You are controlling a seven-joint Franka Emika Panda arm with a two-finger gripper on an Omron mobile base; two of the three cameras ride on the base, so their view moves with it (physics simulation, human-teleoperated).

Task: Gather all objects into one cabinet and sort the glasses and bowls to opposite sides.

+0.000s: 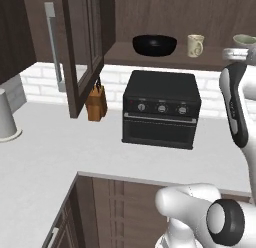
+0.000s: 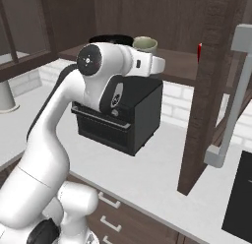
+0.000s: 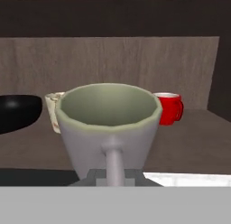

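Note:
The grey-white mug (image 3: pixel 108 123) sits right in front of the hand camera with its handle toward me. My gripper (image 3: pixel 115 177) is shut on that handle, at the front edge of the dark wood cabinet shelf (image 3: pixel 189 146). On the shelf behind it stand the black bowl (image 3: pixel 18 111) at the left, the cream mug (image 3: pixel 53 105) beside it, and the red mug (image 3: pixel 169 108) at the right. The left base view shows the bowl (image 1: pixel 154 44), the cream mug (image 1: pixel 195 45), the grey-white mug (image 1: pixel 245 40) and the gripper (image 1: pixel 236 54) along the shelf (image 1: pixel 120 57).
A black toaster oven (image 1: pixel 161 108) stands on the white counter (image 1: pixel 60 152) under the shelf, with a knife block (image 1: pixel 96 103) to its left. An open cabinet door (image 1: pixel 80 47) hangs left of the shelf, another (image 2: pixel 209 85) at the right. A white canister (image 1: pixel 6 117) is far left.

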